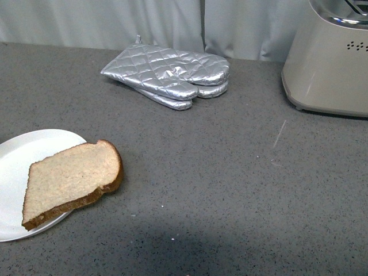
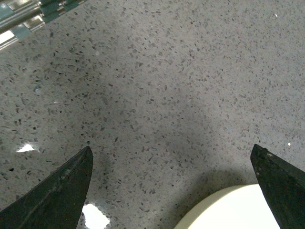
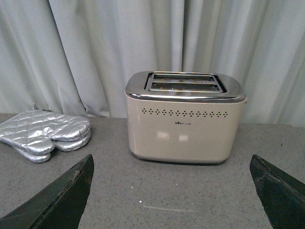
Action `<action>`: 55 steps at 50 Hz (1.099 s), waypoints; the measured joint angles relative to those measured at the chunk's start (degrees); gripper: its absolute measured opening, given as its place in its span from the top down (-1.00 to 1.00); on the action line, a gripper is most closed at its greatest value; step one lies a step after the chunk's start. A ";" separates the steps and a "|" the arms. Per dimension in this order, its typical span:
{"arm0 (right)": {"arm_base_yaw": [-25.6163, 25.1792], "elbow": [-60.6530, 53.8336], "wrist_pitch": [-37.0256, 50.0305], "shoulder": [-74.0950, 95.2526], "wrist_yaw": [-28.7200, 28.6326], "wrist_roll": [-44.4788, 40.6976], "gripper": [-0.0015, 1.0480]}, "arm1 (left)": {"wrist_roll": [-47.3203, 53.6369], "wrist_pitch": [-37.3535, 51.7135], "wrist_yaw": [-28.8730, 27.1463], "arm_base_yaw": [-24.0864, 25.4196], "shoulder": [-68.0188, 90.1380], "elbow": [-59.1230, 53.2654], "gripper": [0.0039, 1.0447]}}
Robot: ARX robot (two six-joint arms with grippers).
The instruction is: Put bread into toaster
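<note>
left gripper (image 2: 171, 148) and right gripper (image 3: 171, 157) both gaping wide, nothing in them; bread (image 1: 72, 181) sits on the white plate (image 1: 23, 155) near left, one end overhanging the rim; silver mitts (image 1: 169, 75) further back; toaster (image 1: 328, 63) upright far right

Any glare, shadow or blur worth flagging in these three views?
Front view: sharp, evenly lit, one soft shadow on the countertop near the bottom edge. Left wrist view: white glare patches on the countertop, shadow beside the plate. Right wrist view: toaster in focus, faint highlights on its front.
</note>
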 joint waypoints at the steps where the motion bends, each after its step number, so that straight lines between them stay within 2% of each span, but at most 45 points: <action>1: 0.00 0.00 0.00 0.00 -0.02 -0.02 -0.82 | -0.07 0.76 0.04 0.13 0.22 -0.07 -0.88; 35: 0.00 0.00 0.00 0.00 -0.02 -0.02 -0.82 | 5.75 -2.34 -0.26 -1.14 2.71 0.74 -0.88; 45: 0.00 0.00 0.00 0.00 -0.02 -0.02 -0.82 | 6.36 -2.43 3.91 -3.96 1.90 -0.24 -0.88; 55: 0.00 0.00 0.00 -0.02 -0.02 -0.02 -0.82 | 8.41 -3.41 5.55 -6.36 1.25 -1.20 -0.88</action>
